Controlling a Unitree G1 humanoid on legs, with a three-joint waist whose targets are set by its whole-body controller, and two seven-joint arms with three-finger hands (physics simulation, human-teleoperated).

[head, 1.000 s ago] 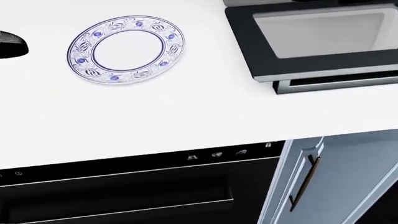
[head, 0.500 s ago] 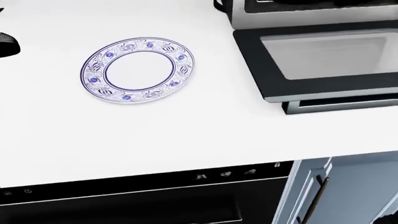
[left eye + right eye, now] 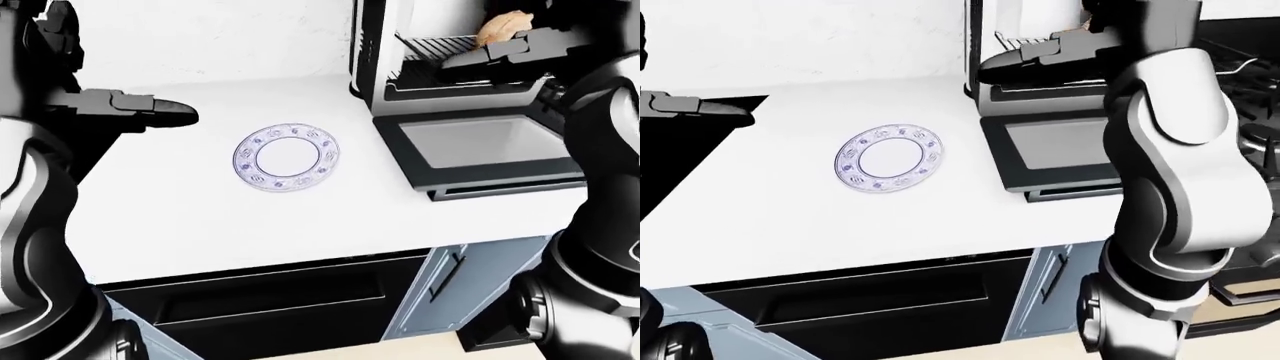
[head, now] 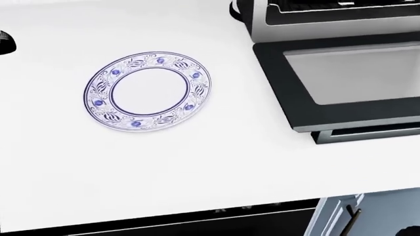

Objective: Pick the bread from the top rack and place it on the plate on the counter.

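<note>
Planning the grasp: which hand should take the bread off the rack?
Right. The right hand is in front of the oven, still short of the bread. The left hand hovers over the counter's far left, past the plate.

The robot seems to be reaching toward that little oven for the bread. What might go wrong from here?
The right hand is still in front of the oven, and no grip shows, so the bread might get pushed deeper or slip off.

The open oven door lies in front of the oven, to the right of the plate, so the arm may clip it or drop the bread there.
</note>
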